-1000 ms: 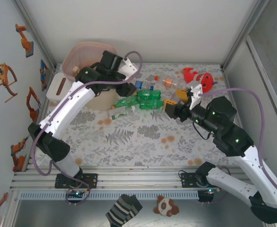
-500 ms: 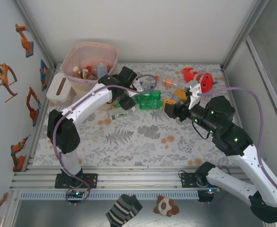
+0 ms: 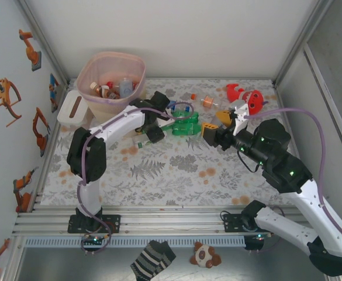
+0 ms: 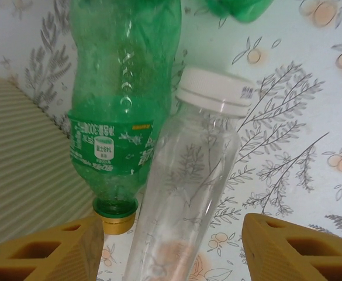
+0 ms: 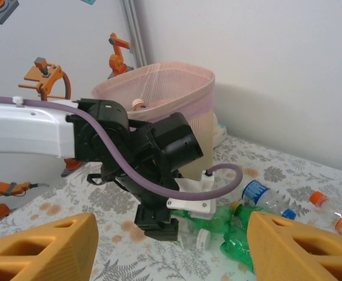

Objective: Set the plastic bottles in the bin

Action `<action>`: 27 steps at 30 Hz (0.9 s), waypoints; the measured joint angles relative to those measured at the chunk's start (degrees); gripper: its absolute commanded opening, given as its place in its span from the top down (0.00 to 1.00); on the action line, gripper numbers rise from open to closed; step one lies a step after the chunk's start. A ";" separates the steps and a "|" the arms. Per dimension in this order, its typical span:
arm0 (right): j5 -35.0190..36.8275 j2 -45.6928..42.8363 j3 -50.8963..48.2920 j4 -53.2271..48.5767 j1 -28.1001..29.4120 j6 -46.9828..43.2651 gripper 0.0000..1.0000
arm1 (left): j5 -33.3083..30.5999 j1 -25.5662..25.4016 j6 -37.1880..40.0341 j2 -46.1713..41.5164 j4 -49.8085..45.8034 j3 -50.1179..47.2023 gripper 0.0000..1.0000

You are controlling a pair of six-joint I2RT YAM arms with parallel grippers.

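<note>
Top cam: left gripper (image 3: 155, 133) was coming down, still above the table (image 3: 171, 175), just in front of the bin (image 3: 103, 108), at the left end of the loose bottle pile; jaws open.
Left wrist cam: its fingers (image 4: 48, 252) were above a clear white-capped bottle (image 4: 188, 187) lying on the cloth, cap pointing away from the wrist; there was a gap on each side, so no grip on it.
A green bottle (image 4: 124, 99) lay right against the clear one on its left, gold cap toward the camera and just beside the left fingertip; the bin's ribbed beige lower wall was close beside that.

Right gripper (image 3: 214, 124) was held off the cloth to the right of the pile, pointing at it; jaws wide open, nothing between them.

Bin stood upright in the far-left corner; several bottles inside (image 3: 115, 88).
On the table between the two grippers: crushed green bottles (image 3: 185, 124); behind them a blue-labelled bottle (image 3: 172, 105) and an orange-capped bottle (image 3: 209, 103).
Red plush toy (image 3: 245, 96) lay far right of the pile; white box (image 3: 71, 111) sat touching the bin's left side.
</note>
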 measured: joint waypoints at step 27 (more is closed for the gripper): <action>0.17 -0.52 0.00 0.00 0.00 0.00 0.33 | 2.19 1.09 -1.84 5.05 -0.96 -0.96 0.48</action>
